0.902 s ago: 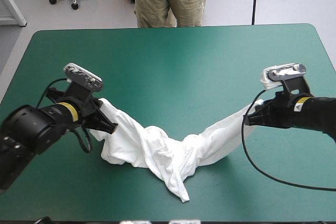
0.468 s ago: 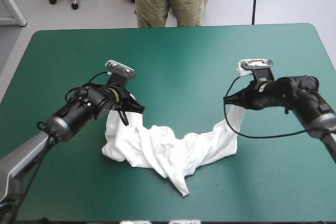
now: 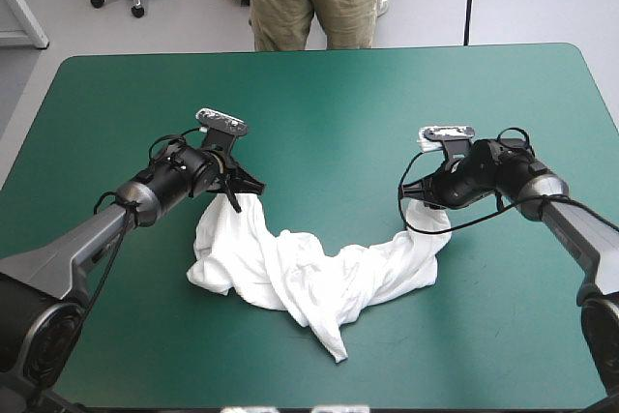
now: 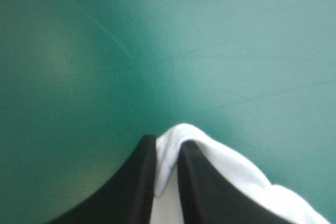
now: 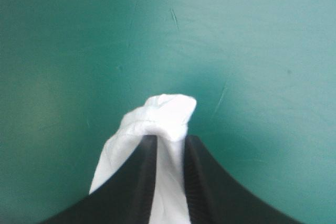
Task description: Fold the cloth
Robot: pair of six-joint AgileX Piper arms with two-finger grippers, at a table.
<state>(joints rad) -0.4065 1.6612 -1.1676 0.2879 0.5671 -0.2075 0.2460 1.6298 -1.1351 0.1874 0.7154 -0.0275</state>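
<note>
Now left fingers [image 4: 134, 184] and right fingers [image 5: 135, 182] each let go of an end of the T-shirt [image 3: 309, 278]

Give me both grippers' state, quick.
Left gripper: slightly open, releasing the T-shirt.
Right gripper: slightly open, releasing the T-shirt.

the t-shirt [image 3: 309, 278] is soft white cloth, matt and creased. the teal-green desk cover [image 3: 319, 103] looks smooth, faintly scuffed. my right hand [image 5: 170, 139] has matt black fingers [image 5: 197, 182], finely ribbed inside.
</note>
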